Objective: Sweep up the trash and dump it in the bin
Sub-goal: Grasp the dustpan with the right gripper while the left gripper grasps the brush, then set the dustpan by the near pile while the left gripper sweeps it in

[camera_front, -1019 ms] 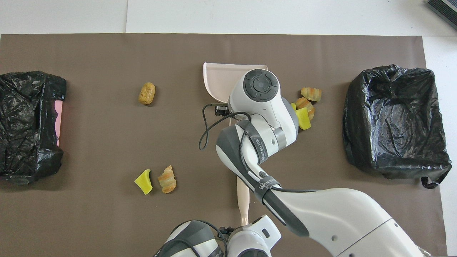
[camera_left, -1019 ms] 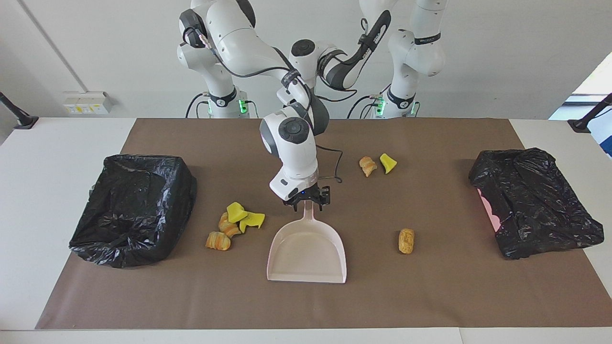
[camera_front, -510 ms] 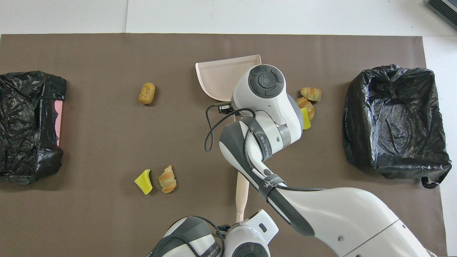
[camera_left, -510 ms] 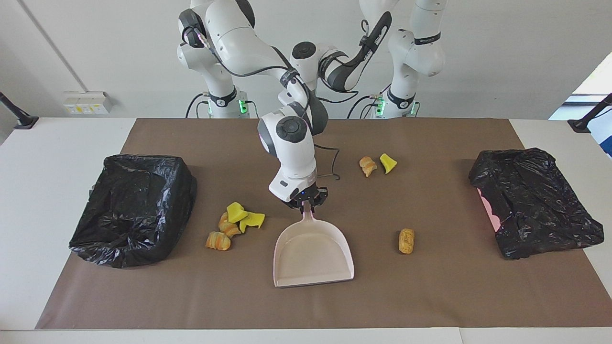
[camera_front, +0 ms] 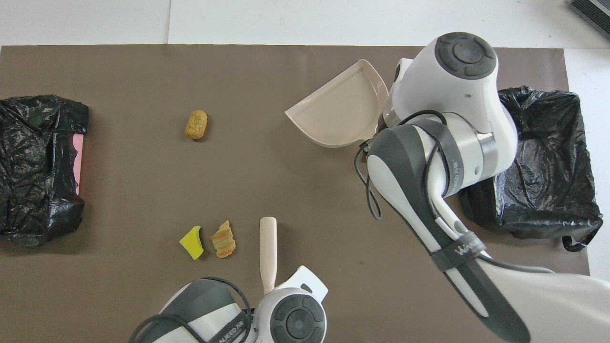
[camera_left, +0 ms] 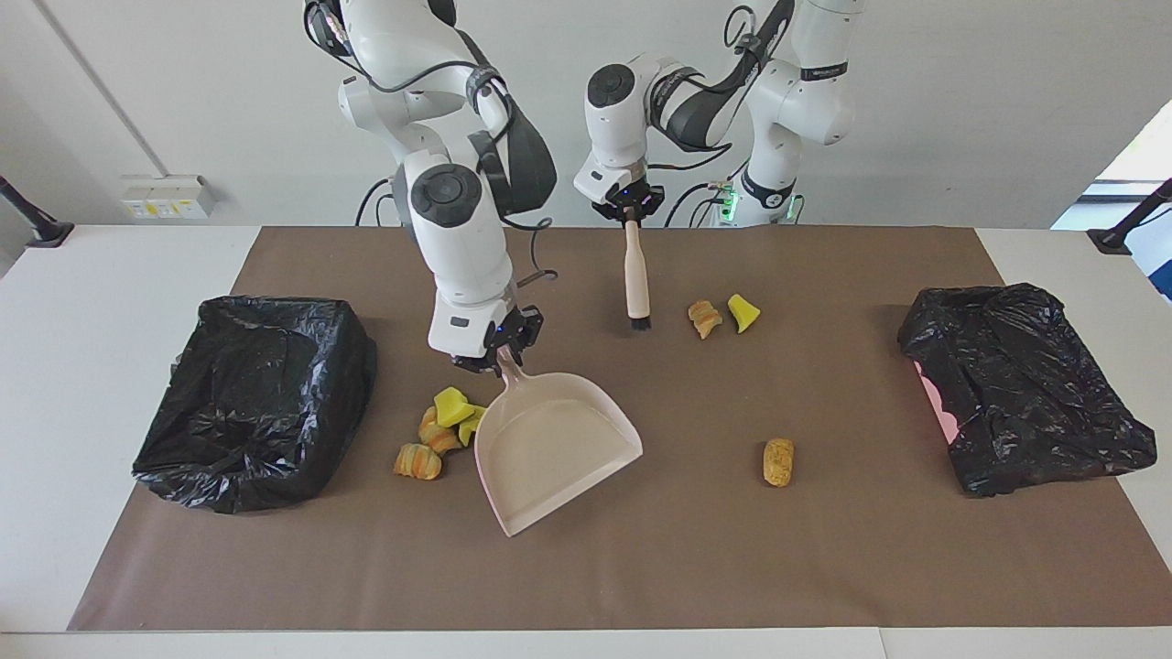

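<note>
- In the facing view we get the right gripper (camera_left: pixel 502 352) clear as day, jaws clamped on the handle of the pink dustpan (camera_left: pixel 554 448), which hangs tilted over the brown mat (camera_left: pixel 824 549); overhead, that gripper is buried under the arm's own wrist and only the dustpan's tray (camera_front: pixel 339 116) shows.
- The facing view alone shows the cluster of trash (camera_left: pixel 444 430), yellow wedges and orange-brown lumps, right beside the pan's edge toward the right arm's end; overhead, the arm covers that cluster completely.
- The left gripper (camera_left: pixel 628 207) grips the top of the brush (camera_left: pixel 634 279), which hangs upright with its dark bristles low over the mat beside a yellow wedge (camera_left: pixel 743 312) and a croissant scrap (camera_left: pixel 704 318); overhead we see mostly the pale brush handle (camera_front: pixel 268 252).
- Compared with a second ago, the dustpan has been lifted off the mat, swung toward the lined bin (camera_left: pixel 252 398) at the right arm's end, and turned so its mouth faces away from the bin and from the robots.
- The left arm has come up too, and the brush now shows in full.
- The scraps themselves sit where they were, including the lone bread lump (camera_left: pixel 778 460) well apart from everything.
- No scrap is in either set of jaws; the nearest trash lies on the mat just below the right gripper.
- A second black bag (camera_left: pixel 1025 384) lies at the left arm's end.
</note>
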You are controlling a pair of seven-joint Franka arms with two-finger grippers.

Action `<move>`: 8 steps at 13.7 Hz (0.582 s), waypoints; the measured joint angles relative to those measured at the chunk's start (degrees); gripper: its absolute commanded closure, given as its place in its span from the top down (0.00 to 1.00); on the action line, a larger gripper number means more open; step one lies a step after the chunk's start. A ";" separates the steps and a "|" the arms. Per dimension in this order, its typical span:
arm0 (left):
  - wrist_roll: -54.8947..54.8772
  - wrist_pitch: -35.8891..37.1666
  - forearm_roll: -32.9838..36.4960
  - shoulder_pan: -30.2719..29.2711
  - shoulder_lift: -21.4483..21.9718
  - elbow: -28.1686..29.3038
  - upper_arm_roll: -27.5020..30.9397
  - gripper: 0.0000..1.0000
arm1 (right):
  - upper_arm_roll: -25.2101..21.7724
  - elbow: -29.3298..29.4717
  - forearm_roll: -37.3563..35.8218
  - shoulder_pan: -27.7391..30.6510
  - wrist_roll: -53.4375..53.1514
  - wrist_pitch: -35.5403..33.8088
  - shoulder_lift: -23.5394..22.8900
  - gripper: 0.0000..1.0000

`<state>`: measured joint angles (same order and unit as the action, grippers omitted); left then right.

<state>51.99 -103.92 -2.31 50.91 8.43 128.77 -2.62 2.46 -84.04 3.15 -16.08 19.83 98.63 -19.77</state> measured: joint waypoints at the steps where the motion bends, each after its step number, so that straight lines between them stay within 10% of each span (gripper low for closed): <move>1: 1.59 2.50 0.58 -1.16 1.17 0.04 0.05 0.00 | 0.00 -0.22 0.00 0.39 5.34 -3.13 1.01 0.00; 8: 10.19 6.87 1.78 -7.02 7.24 9.32 0.04 0.00 | 0.26 -13.20 -0.68 -0.78 28.00 4.12 5.68 0.00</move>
<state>62.18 -97.04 -0.53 43.89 15.67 138.09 -2.58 2.72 -97.24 2.47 -16.86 47.83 102.75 -14.09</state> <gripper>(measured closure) 0.740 0.687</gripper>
